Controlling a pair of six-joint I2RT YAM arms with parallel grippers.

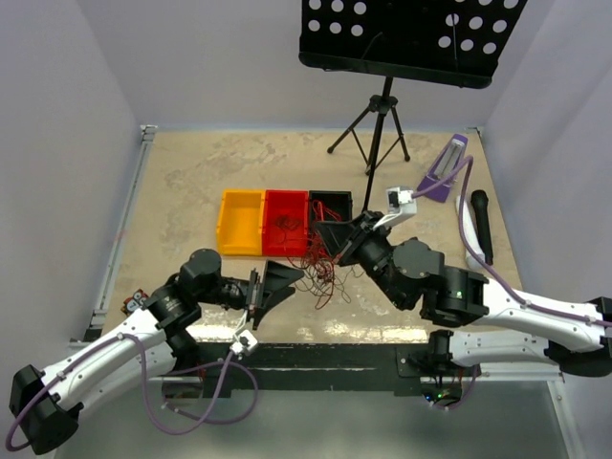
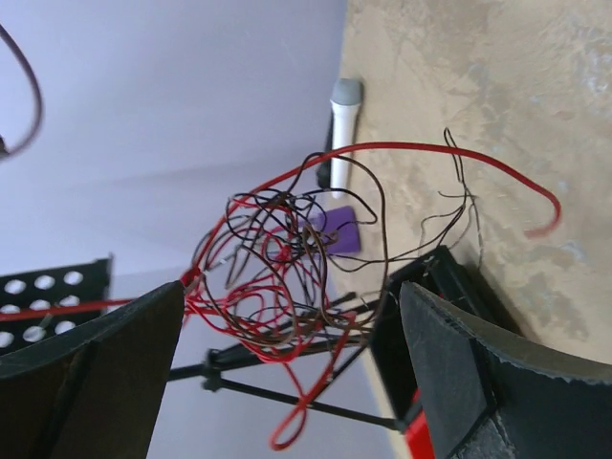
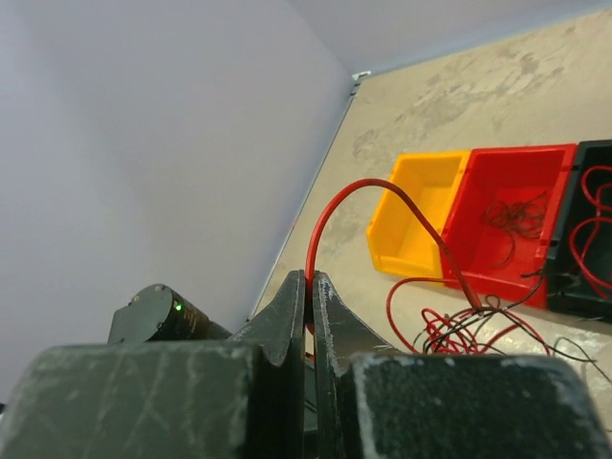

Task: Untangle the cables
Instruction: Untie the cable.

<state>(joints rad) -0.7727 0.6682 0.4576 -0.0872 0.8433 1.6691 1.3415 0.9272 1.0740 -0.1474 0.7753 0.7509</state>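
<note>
Between the two grippers, top view: tangle (image 1: pixel 320 273) of red and dark cables sits over table (image 1: pixel 191 172), just ahead of L gripper (image 1: pixel 285 290). L jaws are spread wide and hold nothing. R gripper (image 1: pixel 337 244) is at the tangle's far side; its jaw state is unclear from above. Just behind R jaws is a row of yellow bin (image 1: pixel 241 247), red bin (image 1: pixel 273 244) and black bin (image 1: pixel 330 197). Dark strands show in the red bin.

L wrist view: L gripper (image 2: pixel 292 296) is fully open, with the tangle (image 2: pixel 277 277) ahead of the gap between its jaws. Red and dark loops are knotted together. One red cable (image 2: pixel 430 148) arcs out beyond the right-hand jaw. A strand passes close to the other fingertip; contact can't be told.

R wrist view: R gripper (image 3: pixel 309 287) jaws are closed, pinching the red cable (image 3: pixel 354 191), which rises from the tips and curves down into the tangle (image 3: pixel 459 325) ahead. Beyond, the yellow bin (image 3: pixel 421 253) looks empty, the red bin (image 3: pixel 507 158) holds a few dark cables, and the black bin (image 3: pixel 583 158) holds some red ones.

Progress (est.): partly done. A few cables are separated into bins, but the main knot is unsorted, w/ one red cable gripped for pulling free.
</note>
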